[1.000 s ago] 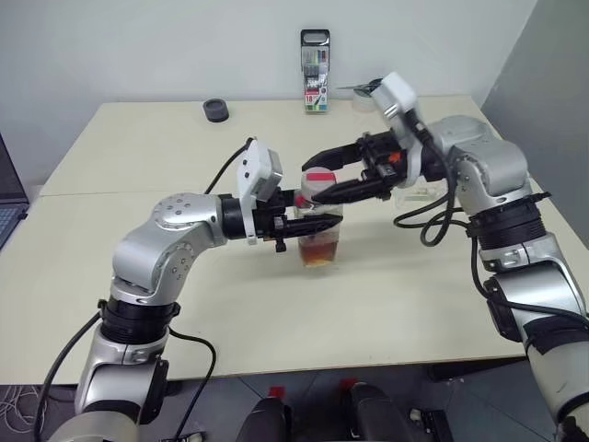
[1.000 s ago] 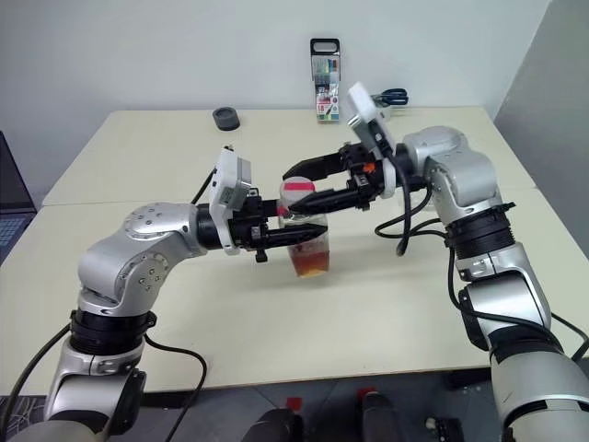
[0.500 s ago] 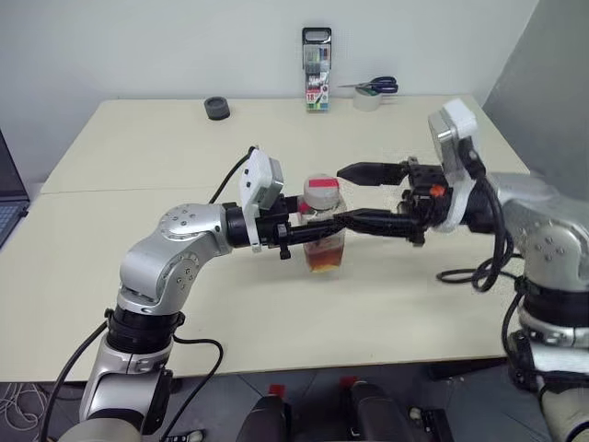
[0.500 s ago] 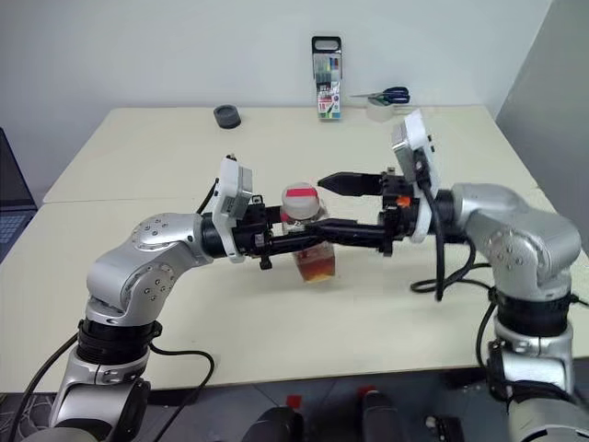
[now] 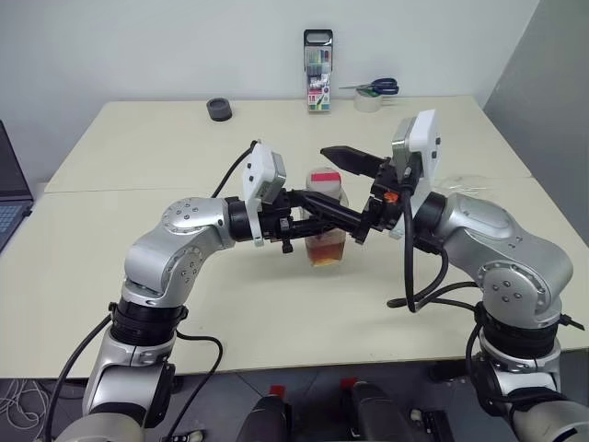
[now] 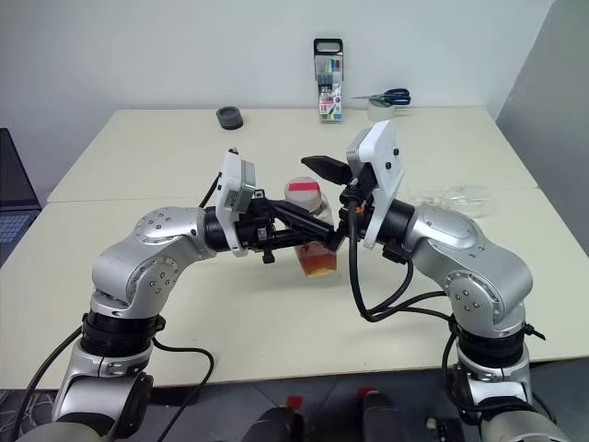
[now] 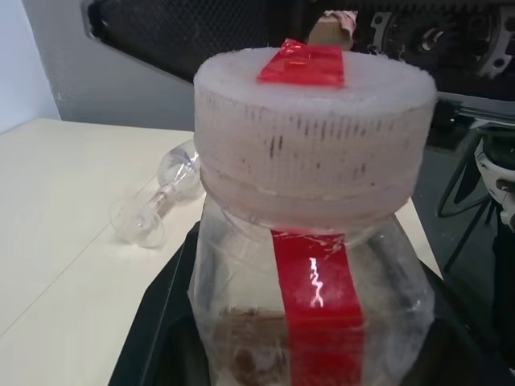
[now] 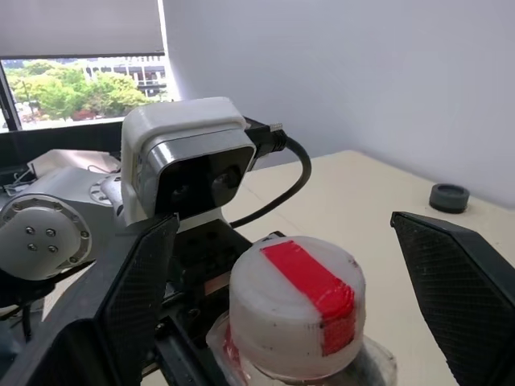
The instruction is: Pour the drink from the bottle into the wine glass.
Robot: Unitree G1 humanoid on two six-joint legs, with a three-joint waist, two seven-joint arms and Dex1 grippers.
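The bottle [image 5: 326, 221] is small, clear and squarish, with a red label strip [image 7: 315, 281]. Its wide whitish cap [image 7: 314, 129] carries a red strip. It is held upright in the air above the table's middle, with the tea-coloured drink [image 5: 325, 251] in its lower part. My left gripper [image 5: 316, 224] reaches in from the left and is shut on the bottle's body. My right gripper [image 5: 317, 177] comes from the right and is open wide, with one finger on each side of the cap [image 8: 294, 297], apart from it. The wine glass [image 6: 449, 196] lies on its side at the right.
A marker case [image 5: 317, 57] stands at the table's far edge. Beside it, scissors [image 5: 375, 87] rest on a tape roll [image 5: 368, 100]. A small black round object [image 5: 218, 110] sits at the far left. A laptop [image 5: 7, 189] shows at the left edge.
My right arm swung out to the right, then back, and its gripper opened wider. Its fingers now straddle the cap from the near right. The left gripper and the bottle stayed put.
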